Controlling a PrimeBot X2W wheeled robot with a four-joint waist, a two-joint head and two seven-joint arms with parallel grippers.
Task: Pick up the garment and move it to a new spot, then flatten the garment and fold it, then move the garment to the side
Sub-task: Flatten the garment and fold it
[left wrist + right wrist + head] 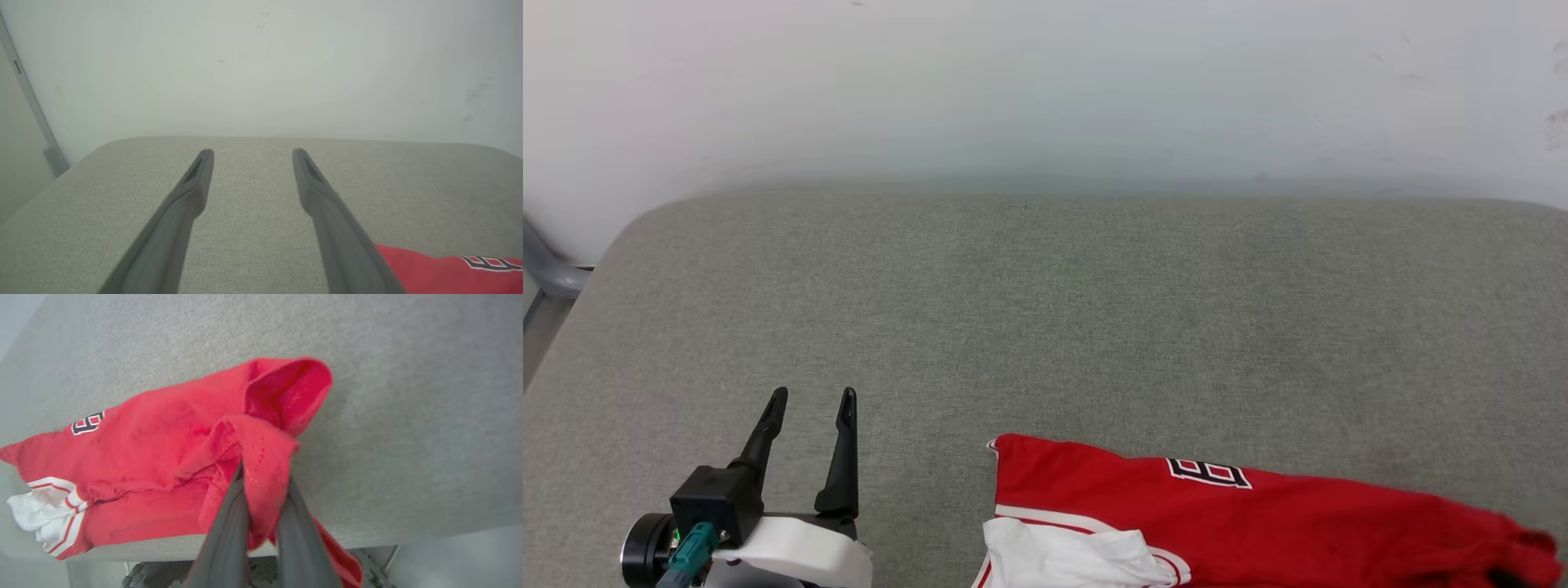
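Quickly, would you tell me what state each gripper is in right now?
Left gripper: open, empty.
Right gripper: shut on the shirt.

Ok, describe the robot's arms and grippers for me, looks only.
The left gripper has two long, slim dark fingers, tapered, each with a slot-like recess near the tip. They rise from a black boxy base on a white forearm shell, beside a teal plug. The right gripper has matching dark grey fingers.

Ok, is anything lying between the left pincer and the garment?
No. In the head view, the stretch from the left pincer to the garment is bare grey fabric surface.
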